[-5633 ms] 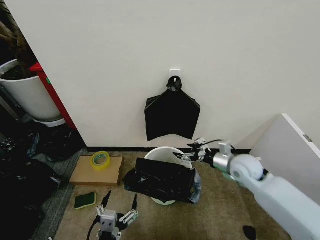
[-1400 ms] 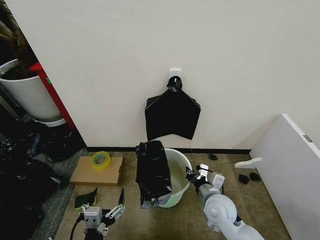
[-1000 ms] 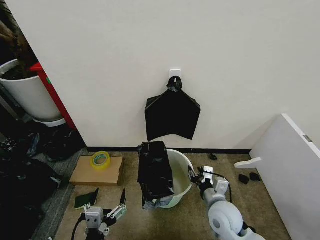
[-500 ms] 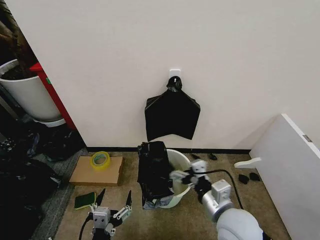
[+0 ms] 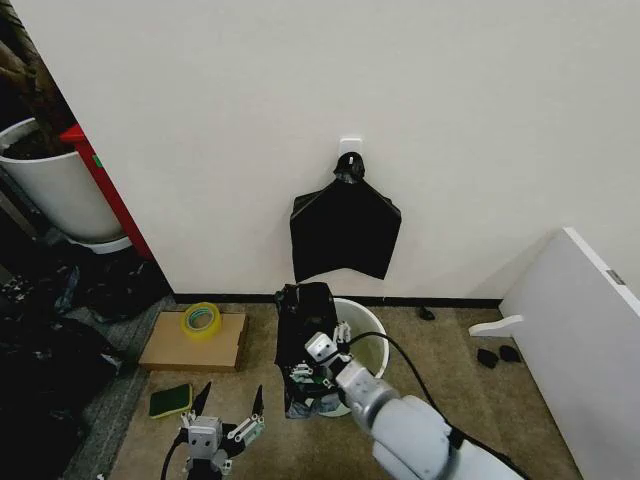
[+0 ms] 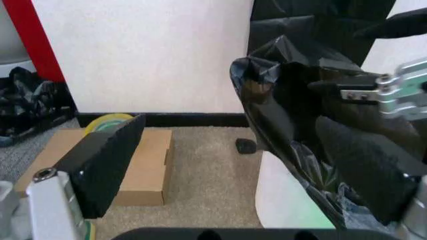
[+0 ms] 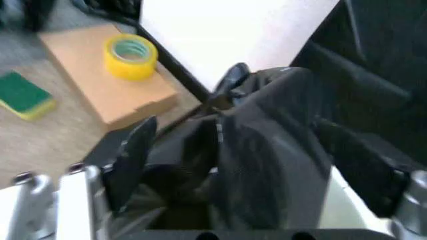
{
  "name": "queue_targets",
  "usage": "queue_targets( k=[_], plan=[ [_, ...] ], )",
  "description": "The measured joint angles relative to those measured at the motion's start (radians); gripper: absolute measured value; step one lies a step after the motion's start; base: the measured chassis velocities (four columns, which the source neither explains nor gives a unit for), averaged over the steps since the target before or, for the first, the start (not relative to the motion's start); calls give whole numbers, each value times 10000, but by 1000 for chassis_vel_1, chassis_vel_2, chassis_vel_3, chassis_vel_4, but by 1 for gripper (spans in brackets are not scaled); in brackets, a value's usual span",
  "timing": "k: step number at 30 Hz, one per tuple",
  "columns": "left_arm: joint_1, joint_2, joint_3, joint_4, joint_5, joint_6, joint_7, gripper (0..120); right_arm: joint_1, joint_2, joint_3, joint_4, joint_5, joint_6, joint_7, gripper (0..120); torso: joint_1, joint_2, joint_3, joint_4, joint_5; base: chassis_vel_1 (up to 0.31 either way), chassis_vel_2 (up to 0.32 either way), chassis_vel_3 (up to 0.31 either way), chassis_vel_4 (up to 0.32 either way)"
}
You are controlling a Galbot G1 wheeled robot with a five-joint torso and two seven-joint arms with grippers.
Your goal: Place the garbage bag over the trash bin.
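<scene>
The trash bin (image 5: 362, 338), a small white bucket, stands on the carpet below the wall. The black garbage bag (image 5: 306, 335) hangs bunched over the bin's left rim and down its left side. My right gripper (image 5: 308, 368) reaches across the bin's front to the bag's lower part. In the right wrist view it is open (image 7: 235, 125), with the crinkled bag (image 7: 267, 150) between its spread fingers. My left gripper (image 5: 233, 390) hovers low over the carpet, left of the bin, open and holding nothing. The left wrist view looks toward the bag (image 6: 287, 125) and the bin (image 6: 283, 202).
A flat black bag bundle (image 5: 345, 228) hangs from a wall hook above the bin. A cardboard box (image 5: 195, 345) with a yellow tape roll (image 5: 201, 320) and a green sponge (image 5: 170, 401) lie to the left. A large white pot (image 5: 55, 190) stands far left, a white panel (image 5: 585, 340) at right.
The bag went from lying across the bin's front to hanging bunched on its left rim. My right arm swung from the bin's right side across to the bag. The left gripper barely moved.
</scene>
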Motion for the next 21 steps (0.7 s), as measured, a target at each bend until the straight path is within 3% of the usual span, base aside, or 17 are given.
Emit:
queue_targets(
  k=[4, 21],
  plan=[
    [-6, 22, 10, 32, -49, -46, -4, 100, 169, -38, -171, -163, -717, -282, -44, 68, 0, 0, 0, -1, 1, 0, 0, 0, 0],
    [-316, 220, 285, 72, -167, 120, 19, 100, 196, 104, -300, -217, -825, -1154, 533, 8, 0, 0, -2, 0, 1, 0, 0, 0, 0]
  ],
)
